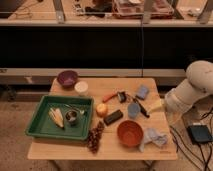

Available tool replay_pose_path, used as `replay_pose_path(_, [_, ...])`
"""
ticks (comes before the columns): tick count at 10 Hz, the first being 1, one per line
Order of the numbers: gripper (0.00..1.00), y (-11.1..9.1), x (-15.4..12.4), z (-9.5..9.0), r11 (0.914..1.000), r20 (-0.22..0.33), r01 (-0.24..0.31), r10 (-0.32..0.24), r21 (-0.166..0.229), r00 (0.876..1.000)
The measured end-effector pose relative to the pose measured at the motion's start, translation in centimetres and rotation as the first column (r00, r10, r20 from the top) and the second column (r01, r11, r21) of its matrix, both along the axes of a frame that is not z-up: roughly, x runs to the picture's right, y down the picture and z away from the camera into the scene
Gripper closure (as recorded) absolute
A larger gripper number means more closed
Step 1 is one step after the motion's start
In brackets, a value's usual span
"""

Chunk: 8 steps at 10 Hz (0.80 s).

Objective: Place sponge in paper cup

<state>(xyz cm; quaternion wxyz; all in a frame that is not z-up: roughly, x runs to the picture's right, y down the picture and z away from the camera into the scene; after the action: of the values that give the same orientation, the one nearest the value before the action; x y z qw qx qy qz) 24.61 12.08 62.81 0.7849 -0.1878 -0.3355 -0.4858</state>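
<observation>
No step is yet accomplished: the sponge (142, 92) is seen lying on the table (60, 149), well apart from the paper cup (81, 87). The pincer (154, 105) is held wide apart, empty, near the sponge.

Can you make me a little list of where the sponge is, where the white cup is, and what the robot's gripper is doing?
sponge: lying free on the table, far right part
paper cup: upright, far left part, next to the purple bowl
gripper: open, over the table's right edge, just right of the sponge, not touching it
near the sponge: blue cup, a bit closer to the camera
sponge in cup: not yet
</observation>
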Motion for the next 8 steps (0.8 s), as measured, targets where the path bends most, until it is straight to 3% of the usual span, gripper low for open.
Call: replay_pose_path(8, [0.35,0.02,0.03,-0.01,1.0000,0.000,0.000,0.000,0.000,1.000])
